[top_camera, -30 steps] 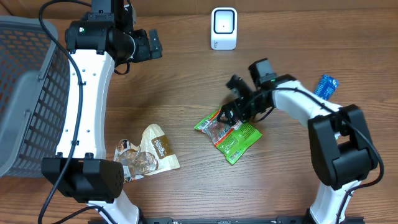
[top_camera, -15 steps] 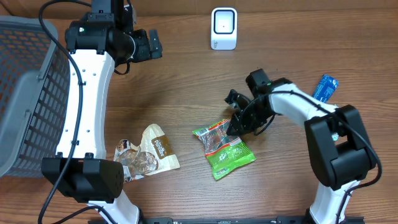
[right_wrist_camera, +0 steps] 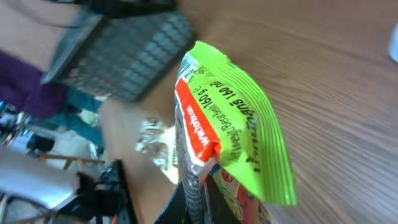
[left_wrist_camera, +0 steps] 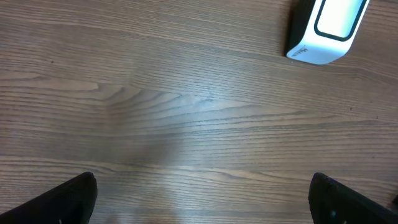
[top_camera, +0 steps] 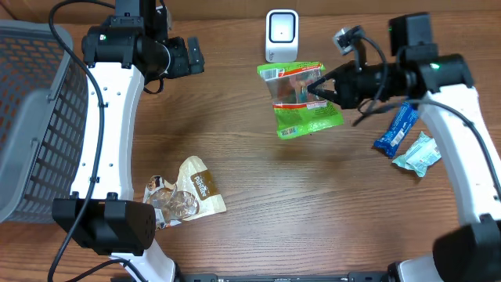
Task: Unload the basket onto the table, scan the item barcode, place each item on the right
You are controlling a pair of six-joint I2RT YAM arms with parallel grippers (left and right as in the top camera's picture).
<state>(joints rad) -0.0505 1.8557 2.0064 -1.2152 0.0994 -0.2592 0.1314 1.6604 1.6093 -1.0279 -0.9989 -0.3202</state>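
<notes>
Green, crinkly foil: snack bag point(top_camera: 301, 98) pinched by one edge in the right gripper point(top_camera: 319, 90), clamped shut on it and lifted clear of the wooden surface point(top_camera: 313, 211), just in front of the white scanner point(top_camera: 282, 35). From the right wrist, seen edge-on and a little bowed, with a red band and print along the seam. Barcode made out on a white patch at one corner of the bag. Left gripper point(top_camera: 192, 56) spread wide, holding nothing, parked over bare wood on the basket point(top_camera: 31, 117) side of the scanner, well apart from the bag.

Step in hand, by the look of it: presenting the bag to the scanner window.

To do it well:
- Find the barcode panel first, on the white patch at the corner, then roll the wrist until that panel squarely faces the window rather than the ceiling.
- Hold by the edge only, so no finger covers the bars.
- Hang the bag as flat as possible, since creased foil likely means glare and a broken code.
- Bring it near the window without touching. A light, upright scanner looks easy to knock over.
- Pause there, steady, and tilt slightly if nothing reads.
- Swing clear of the blue wrapper point(top_camera: 397, 129) and the pale packet point(top_camera: 417, 153) lying under the right arm.
</notes>
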